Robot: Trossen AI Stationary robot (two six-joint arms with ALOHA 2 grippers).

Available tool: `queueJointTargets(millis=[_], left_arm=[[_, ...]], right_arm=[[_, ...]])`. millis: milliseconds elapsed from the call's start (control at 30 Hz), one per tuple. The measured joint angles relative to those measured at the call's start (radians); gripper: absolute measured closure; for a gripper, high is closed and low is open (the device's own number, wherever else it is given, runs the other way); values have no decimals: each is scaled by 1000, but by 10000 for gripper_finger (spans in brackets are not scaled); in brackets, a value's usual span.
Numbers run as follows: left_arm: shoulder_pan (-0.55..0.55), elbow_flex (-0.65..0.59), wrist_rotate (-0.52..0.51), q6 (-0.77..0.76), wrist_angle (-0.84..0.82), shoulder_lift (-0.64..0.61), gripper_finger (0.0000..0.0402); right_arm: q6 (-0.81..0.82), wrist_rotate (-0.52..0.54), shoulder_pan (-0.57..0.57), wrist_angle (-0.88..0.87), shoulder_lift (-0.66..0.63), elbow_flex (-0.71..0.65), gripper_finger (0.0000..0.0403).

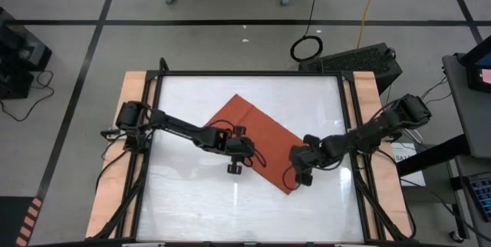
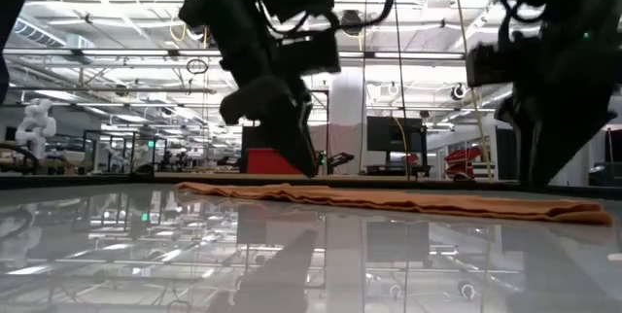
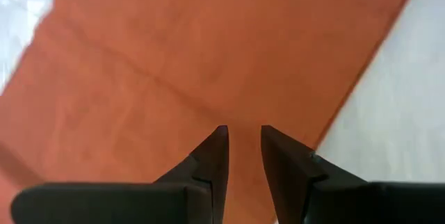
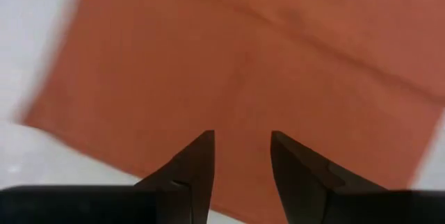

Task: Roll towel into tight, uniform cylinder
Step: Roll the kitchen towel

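- The towel [image 1: 257, 136] lies spread out on the white worktop [image 1: 184, 201], turned at an angle to the worktop's edges. One corner points toward the far edge; the opposite corner lies near the right arm.
- In the low view the towel [image 2: 408, 199] shows as a thin, nearly flat strip with slight ripples along its near edge. No rolled part is visible.
- The left gripper [image 1: 234, 163] sits at the towel's edge on the left-arm side, near the worktop's centre.
- In the left wrist view the left gripper [image 3: 243, 140] has its fingers a narrow gap apart. The towel [image 3: 174, 57] fills the area beyond and below the fingertips. No fabric is pinched between the fingers.
- The right gripper [image 1: 301, 172] sits at the towel's near corner on the right-arm side.
- In the right wrist view the right gripper [image 4: 242, 144] stands partly open, with a wider gap than the left. The towel [image 4: 264, 50] lies flat beneath it, and nothing is held.
- Faint crease lines cross the fabric in both wrist views.
- Whether either gripper's fingertips touch the towel cannot be told.
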Motion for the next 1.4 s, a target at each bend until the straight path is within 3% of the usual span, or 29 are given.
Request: queueJointTargets(millis=[167, 333, 633, 833, 967, 1167, 1267, 1400], left_arm=[[21, 2, -15, 32, -3, 24, 308], [58, 2, -56, 137, -40, 48, 308], [122, 2, -106, 411, -50, 69, 308], [147, 6, -125, 536, -12, 73, 308], [139, 23, -211, 537, -29, 62, 308], [85, 59, -213, 411, -79, 17, 308], [63, 67, -154, 315, -157, 6, 308], [52, 64, 7, 192, -234, 7, 308]], right_arm=[[5, -21, -32, 36, 36, -40, 271], [61, -88, -26, 183, 74, -62, 271], [230, -164, 81, 558, 120, -66, 271], [248, -186, 124, 705, 169, -65, 271], [176, -184, 134, 659, 145, -53, 271], [37, -129, 135, 465, 105, 8, 271], [-11, -80, 126, 351, 105, 31, 271], [-34, -41, 105, 240, 106, 34, 271]])
